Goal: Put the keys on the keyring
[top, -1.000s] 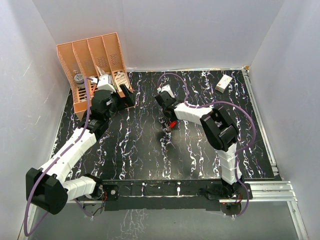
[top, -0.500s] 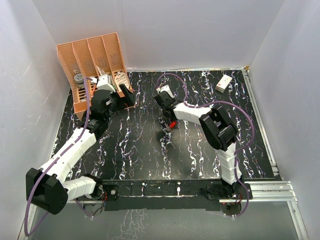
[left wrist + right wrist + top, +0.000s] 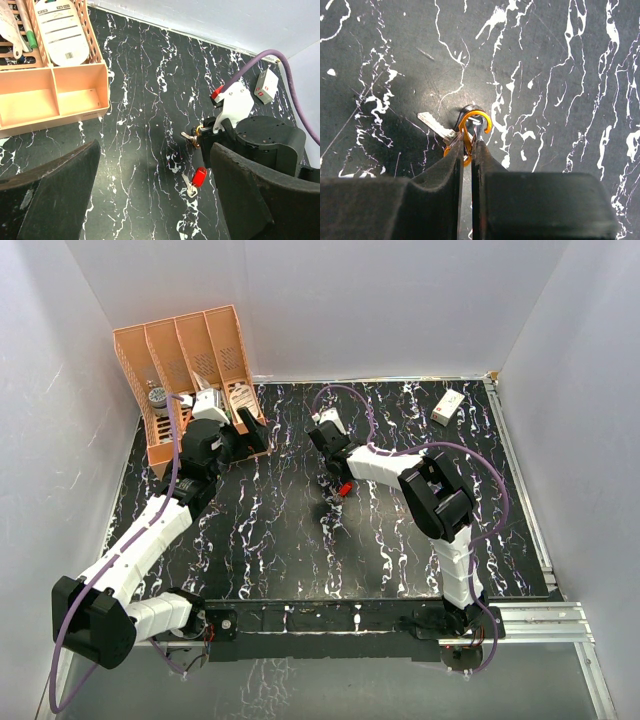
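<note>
My right gripper (image 3: 468,141) is shut on the orange-gold keyring (image 3: 475,123), pinching its middle just above the black marbled table. The plain silver key (image 3: 434,126) hangs on the ring and sticks out to the left. In the left wrist view the ring (image 3: 198,131) and silver key (image 3: 188,136) show at the right gripper's tips. The red-headed key (image 3: 198,176) lies loose on the table just below them; it also shows in the top view (image 3: 344,488). My left gripper (image 3: 255,435) is open and empty, held near the orange organizer, left of the keys.
An orange plastic organizer (image 3: 185,375) with cards and small items stands at the back left. A small white box (image 3: 447,406) lies at the back right. White walls surround the table.
The right gripper and keyring have barely moved. The left arm has not visibly moved.
</note>
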Robot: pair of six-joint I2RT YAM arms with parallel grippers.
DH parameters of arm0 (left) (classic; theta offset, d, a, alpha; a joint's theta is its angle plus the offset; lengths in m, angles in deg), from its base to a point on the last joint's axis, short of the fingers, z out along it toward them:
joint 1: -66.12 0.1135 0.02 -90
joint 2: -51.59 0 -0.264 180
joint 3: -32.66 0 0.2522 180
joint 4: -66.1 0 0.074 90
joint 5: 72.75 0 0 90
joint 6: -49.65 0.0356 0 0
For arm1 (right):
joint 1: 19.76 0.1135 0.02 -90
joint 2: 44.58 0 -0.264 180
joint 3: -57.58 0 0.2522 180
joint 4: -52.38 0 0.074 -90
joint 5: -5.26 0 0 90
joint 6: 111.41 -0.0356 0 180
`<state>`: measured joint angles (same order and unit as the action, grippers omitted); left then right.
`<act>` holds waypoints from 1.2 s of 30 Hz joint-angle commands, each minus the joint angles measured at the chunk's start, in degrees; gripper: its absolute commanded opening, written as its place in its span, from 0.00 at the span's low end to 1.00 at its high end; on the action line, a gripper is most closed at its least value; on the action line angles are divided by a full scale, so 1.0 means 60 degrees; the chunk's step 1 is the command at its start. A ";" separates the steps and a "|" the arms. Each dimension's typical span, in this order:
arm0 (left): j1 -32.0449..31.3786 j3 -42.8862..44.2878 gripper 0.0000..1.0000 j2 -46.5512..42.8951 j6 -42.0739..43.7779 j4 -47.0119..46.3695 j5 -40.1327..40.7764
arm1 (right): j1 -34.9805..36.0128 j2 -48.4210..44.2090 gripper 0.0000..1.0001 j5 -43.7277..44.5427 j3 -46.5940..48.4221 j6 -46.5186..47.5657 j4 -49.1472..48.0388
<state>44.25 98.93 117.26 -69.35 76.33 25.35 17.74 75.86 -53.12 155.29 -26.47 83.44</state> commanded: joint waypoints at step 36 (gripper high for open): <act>0.0059 -0.0303 0.88 0.0059 -0.0130 -0.1649 -0.2308 | -0.0101 -0.7838 0.00 -0.0155 -0.4914 -0.1708 -0.5213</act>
<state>44.31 97.80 116.76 -69.45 69.99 15.84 17.30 31.42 -54.85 125.80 -36.77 53.52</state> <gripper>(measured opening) 0.886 0.057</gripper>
